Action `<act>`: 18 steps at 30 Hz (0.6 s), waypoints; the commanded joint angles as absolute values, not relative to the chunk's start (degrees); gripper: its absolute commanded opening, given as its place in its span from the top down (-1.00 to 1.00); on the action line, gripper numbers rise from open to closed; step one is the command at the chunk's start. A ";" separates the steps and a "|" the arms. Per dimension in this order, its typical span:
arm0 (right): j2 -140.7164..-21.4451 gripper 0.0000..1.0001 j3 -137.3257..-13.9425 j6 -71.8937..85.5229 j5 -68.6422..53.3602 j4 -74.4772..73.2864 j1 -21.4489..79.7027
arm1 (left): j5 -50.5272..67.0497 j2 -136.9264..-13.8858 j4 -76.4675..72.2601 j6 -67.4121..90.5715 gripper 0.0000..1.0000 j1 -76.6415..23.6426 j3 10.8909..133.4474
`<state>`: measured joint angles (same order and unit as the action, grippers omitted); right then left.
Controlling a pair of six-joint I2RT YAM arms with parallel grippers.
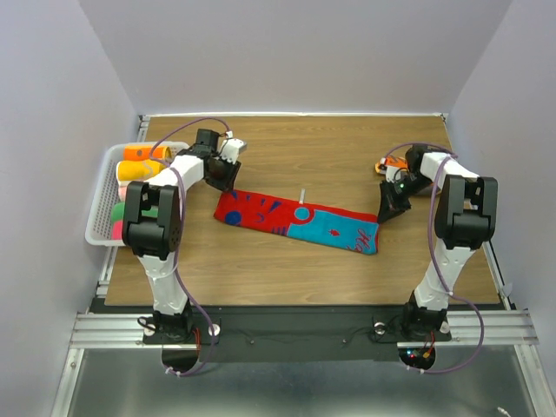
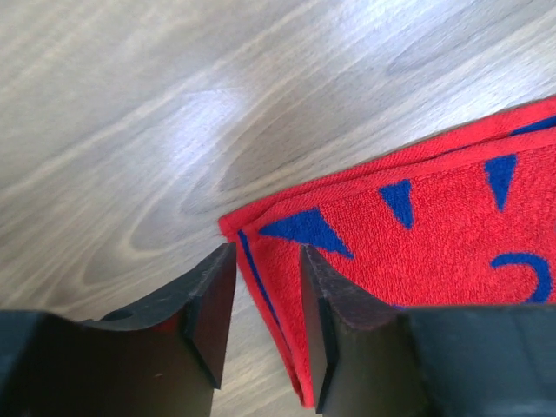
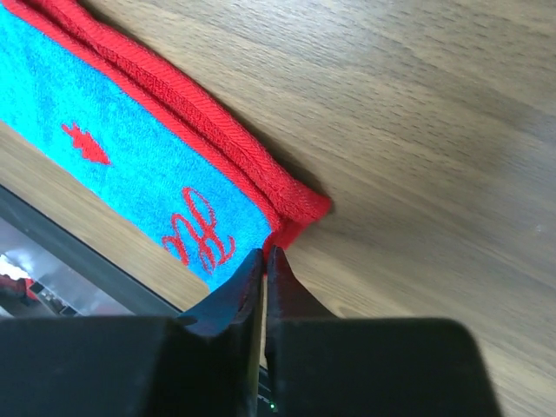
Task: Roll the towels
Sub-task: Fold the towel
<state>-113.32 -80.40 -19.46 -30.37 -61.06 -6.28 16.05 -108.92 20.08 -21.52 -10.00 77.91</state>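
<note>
A red and blue patterned towel (image 1: 295, 221) lies folded into a long strip across the middle of the wooden table. My left gripper (image 1: 226, 176) is at its left end, open, with the towel's red end hem (image 2: 287, 304) between the two fingers (image 2: 213, 304). At the strip's right end sits my right gripper (image 1: 386, 208). In the right wrist view its jaws (image 3: 265, 254) are pressed together on the red corner hem of the towel (image 3: 130, 148). Rolled towels, orange (image 1: 143, 153), yellow (image 1: 139, 169) and pink (image 1: 129, 187), lie in the basket.
A white slatted basket (image 1: 98, 217) stands at the table's left edge beside the left arm, with a green roll (image 1: 149, 211) partly hidden behind the arm. A small orange object (image 1: 391, 163) sits at the back right near the right arm. Grey walls enclose the table.
</note>
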 commanded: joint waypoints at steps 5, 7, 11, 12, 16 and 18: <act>-113.20 0.99 -80.16 -19.95 -33.05 -61.08 -6.15 | 19.16 -110.48 19.42 -20.13 0.14 -9.67 79.63; -113.20 0.99 -79.98 -20.04 -33.40 -61.08 -6.15 | 18.90 -110.92 19.42 -20.04 0.14 -9.67 79.89; -113.12 0.99 -79.72 -20.21 -33.75 -61.08 -6.24 | 17.93 -111.53 18.99 -20.21 0.10 -9.67 79.98; -113.12 0.99 -79.63 -20.30 -33.75 -61.08 -6.15 | 17.84 -111.62 18.81 -20.21 0.10 -9.67 79.98; -112.94 0.99 -79.54 -20.48 -34.01 -61.08 -6.15 | 17.05 -112.50 18.72 -20.13 0.10 -9.67 81.03; -112.85 0.99 -79.54 -20.39 -34.01 -61.17 -6.15 | 16.61 -112.76 18.63 -20.30 0.10 -9.58 81.39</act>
<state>-113.32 -80.36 -19.73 -32.51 -61.08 -6.28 17.41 -112.03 19.40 -20.58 -10.00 78.30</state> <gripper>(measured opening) 0.019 0.451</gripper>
